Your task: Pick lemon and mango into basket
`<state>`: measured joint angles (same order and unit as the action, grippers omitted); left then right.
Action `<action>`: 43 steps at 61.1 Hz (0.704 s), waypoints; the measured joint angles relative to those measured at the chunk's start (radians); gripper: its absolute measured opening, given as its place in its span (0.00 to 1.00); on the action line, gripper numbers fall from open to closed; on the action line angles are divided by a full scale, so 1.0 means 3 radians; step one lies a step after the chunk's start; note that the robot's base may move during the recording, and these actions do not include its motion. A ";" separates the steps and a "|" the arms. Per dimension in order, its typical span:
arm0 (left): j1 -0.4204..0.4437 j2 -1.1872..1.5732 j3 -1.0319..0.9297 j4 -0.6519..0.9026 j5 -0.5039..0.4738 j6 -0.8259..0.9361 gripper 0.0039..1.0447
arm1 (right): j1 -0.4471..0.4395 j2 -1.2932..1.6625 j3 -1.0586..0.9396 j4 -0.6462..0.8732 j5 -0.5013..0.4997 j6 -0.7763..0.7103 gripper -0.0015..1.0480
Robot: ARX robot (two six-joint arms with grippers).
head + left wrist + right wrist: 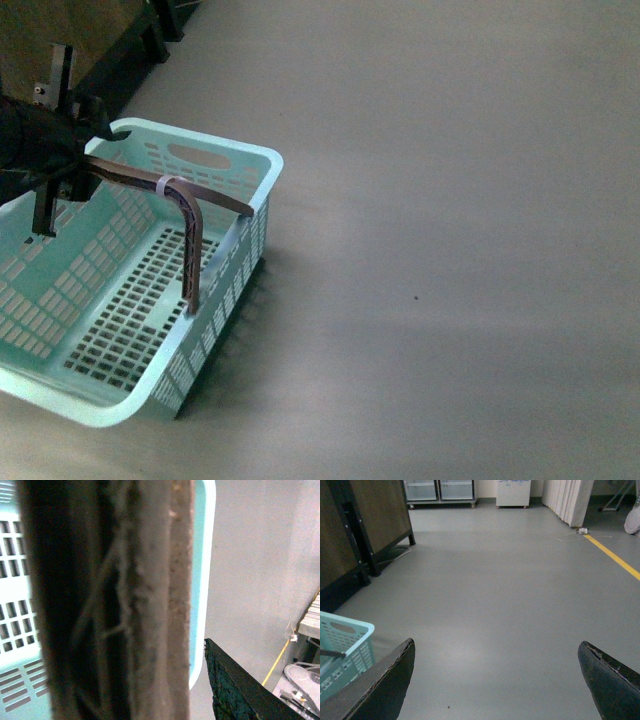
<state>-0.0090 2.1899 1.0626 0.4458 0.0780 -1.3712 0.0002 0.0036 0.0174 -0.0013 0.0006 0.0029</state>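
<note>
The pale teal basket (240, 160) fills the left of the front view, tilted and empty, with its grey-brown handle (190, 215) raised. My left gripper (70, 150) is shut on the handle at its far left end. In the left wrist view the handle (150, 605) fills the picture close up, with the basket's wall (15, 605) behind it and one dark finger (235, 690) beside it. My right gripper (497, 652) is open and empty above bare floor; the basket's corner (350, 645) shows beside it. No lemon or mango is in view.
Grey floor (450, 200) stretches to the right of the basket. Dark wooden furniture (365, 525) stands at the far left. White cabinets (512, 492) and a yellow floor line (615, 557) lie far off in the right wrist view.
</note>
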 joint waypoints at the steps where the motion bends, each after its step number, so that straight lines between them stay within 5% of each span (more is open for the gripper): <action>1: -0.0003 -0.0047 -0.0043 0.0000 0.0001 -0.0019 0.28 | 0.0000 0.0000 0.0000 0.0000 -0.0001 0.0000 0.92; 18: -0.0020 -0.1807 -0.0855 -0.0381 -0.0039 -0.0462 0.28 | 0.0000 0.0000 0.0000 0.0000 0.0000 0.0000 0.92; 43: -0.0350 -0.3627 -0.0511 -0.1575 -0.0456 -0.0735 0.28 | 0.0000 0.0000 0.0000 0.0000 0.0000 0.0000 0.92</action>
<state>-0.1139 1.1019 0.9092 -0.0269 -0.0589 -1.5917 0.0002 0.0036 0.0174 -0.0013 0.0006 0.0029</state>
